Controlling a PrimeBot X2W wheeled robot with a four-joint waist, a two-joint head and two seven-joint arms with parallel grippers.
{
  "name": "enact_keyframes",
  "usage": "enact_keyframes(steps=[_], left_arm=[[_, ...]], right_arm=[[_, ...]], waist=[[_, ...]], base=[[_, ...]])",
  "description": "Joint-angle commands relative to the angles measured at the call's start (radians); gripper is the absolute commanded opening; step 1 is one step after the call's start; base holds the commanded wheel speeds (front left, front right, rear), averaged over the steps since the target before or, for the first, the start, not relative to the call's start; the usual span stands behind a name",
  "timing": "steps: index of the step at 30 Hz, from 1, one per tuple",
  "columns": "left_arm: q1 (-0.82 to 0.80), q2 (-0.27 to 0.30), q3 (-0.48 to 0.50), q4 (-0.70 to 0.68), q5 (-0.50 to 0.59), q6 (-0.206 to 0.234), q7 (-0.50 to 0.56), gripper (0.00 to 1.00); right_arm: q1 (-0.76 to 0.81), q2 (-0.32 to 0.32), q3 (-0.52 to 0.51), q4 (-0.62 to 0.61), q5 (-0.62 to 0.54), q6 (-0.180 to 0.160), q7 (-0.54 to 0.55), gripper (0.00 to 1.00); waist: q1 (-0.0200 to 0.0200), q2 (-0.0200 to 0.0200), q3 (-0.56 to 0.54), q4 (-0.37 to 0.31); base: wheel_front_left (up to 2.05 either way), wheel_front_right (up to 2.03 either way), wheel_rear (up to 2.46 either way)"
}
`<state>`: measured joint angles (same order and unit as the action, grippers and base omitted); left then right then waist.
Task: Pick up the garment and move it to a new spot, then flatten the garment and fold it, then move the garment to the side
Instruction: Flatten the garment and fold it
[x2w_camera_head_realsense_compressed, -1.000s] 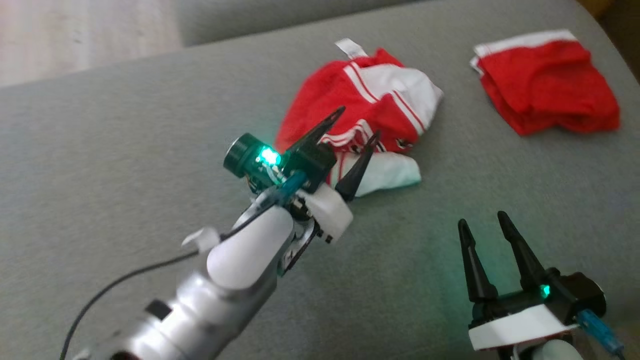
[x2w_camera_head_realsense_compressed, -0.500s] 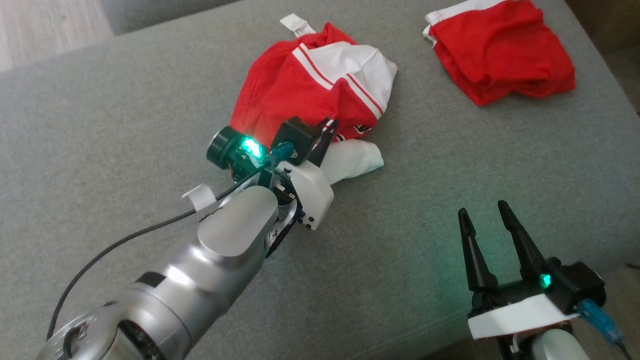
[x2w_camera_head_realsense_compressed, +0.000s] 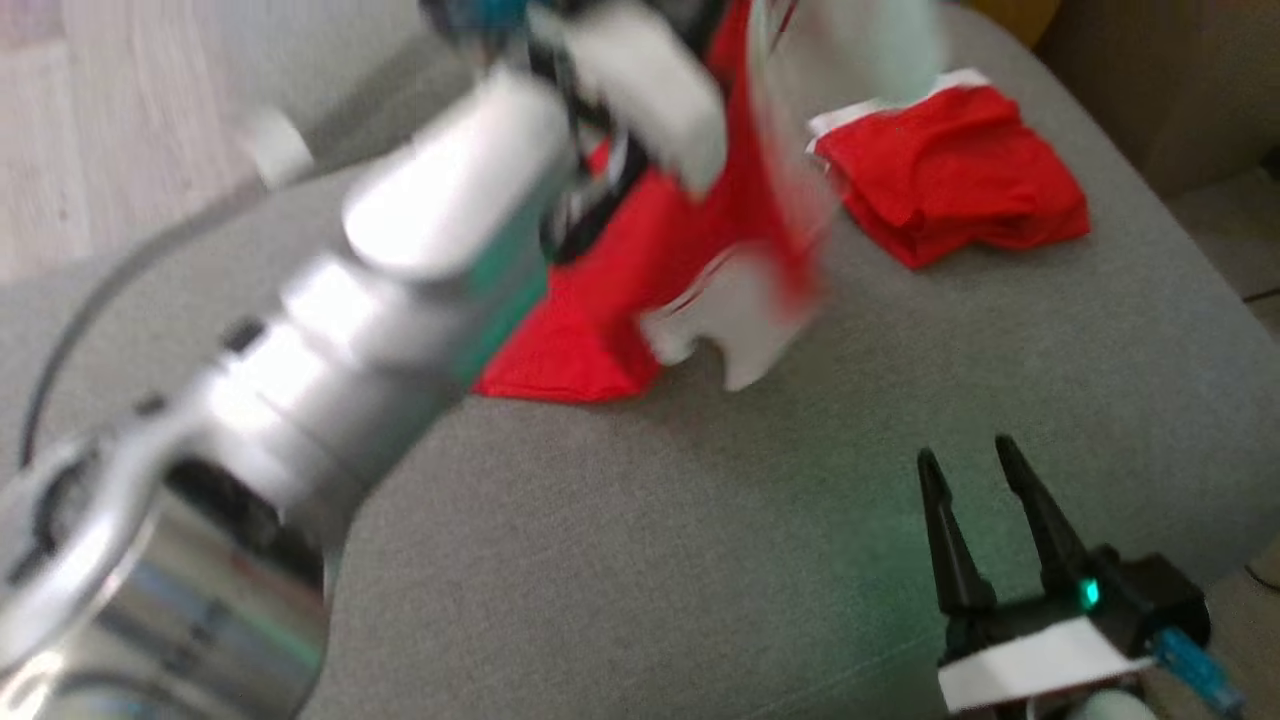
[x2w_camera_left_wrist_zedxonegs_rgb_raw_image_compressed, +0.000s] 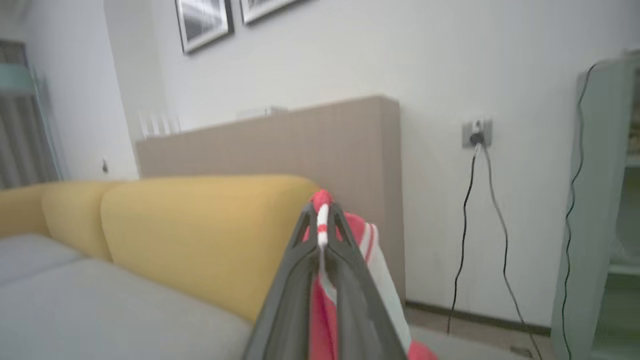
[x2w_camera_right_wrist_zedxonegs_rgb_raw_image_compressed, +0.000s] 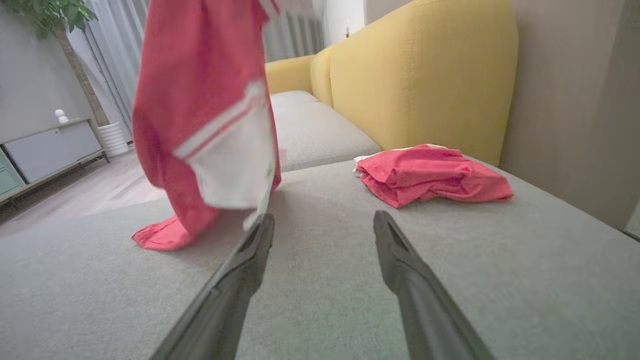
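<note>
Left wrist view: left pincer (x2w_camera_left_wrist_zedxonegs_rgb_raw_image_compressed: 320, 222) nips just the garment (x2w_camera_left_wrist_zedxonegs_rgb_raw_image_compressed: 372, 260) edge; swinging could free it. Right pincer (x2w_camera_right_wrist_zedxonegs_rgb_raw_image_compressed: 324, 218) gapes empty

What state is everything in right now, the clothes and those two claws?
left gripper: jaws shut on the red and white garment.
right gripper: jaws open, empty.
red and white garment: hanging, lower end on the seat.
second red garment: lying folded on the seat.

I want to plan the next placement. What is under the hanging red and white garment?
The garment hangs with its lower end resting on the grey cushion. Bare cushion shows below it; the spot beneath that resting end is covered.
</note>
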<state>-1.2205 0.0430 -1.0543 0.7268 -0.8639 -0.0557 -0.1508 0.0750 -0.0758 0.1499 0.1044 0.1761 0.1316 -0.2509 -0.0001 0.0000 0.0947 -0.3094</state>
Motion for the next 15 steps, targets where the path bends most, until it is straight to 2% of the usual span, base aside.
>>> enact_keyframes(steps=[1, 5, 8, 12, 15], left_arm=[[-0.097, 0.007, 0.050, -0.025, -0.020, -0.011, -0.017, 0.00], [-0.183, 0.007, 0.086, 0.009, -0.075, -0.023, -0.030, 0.00], [-0.174, 0.007, 0.095, 0.049, -0.100, -0.020, -0.043, 0.00], [0.020, 0.047, 0.081, 0.103, -0.136, -0.023, -0.061, 0.00], [0.205, 0.110, 0.080, 0.103, -0.166, -0.019, -0.079, 0.00]], right_arm=[[0.007, 0.000, 0.015, -0.027, 0.000, -0.001, -0.011, 1.00], [0.028, 0.001, -0.005, -0.033, -0.004, -0.001, -0.011, 1.00], [0.042, 0.002, -0.028, -0.045, -0.007, -0.001, -0.011, 1.00], [0.058, 0.002, -0.047, -0.058, -0.012, -0.001, -0.011, 1.00], [0.073, 0.003, -0.063, -0.064, -0.015, -0.001, -0.011, 1.00]], waist=[[0.0001, 0.0000, -0.035, -0.003], [0.0001, 0.0000, -0.053, 0.018], [0.0001, 0.0000, -0.053, 0.053], [0.0001, 0.0000, -0.050, 0.116], [0.0001, 0.0000, -0.051, 0.157]], base=[[0.00, 0.00, 0.00], [0.00, 0.00, 0.00], [0.00, 0.00, 0.00], [0.00, 0.00, 0.00], [0.00, 0.00, 0.00]])
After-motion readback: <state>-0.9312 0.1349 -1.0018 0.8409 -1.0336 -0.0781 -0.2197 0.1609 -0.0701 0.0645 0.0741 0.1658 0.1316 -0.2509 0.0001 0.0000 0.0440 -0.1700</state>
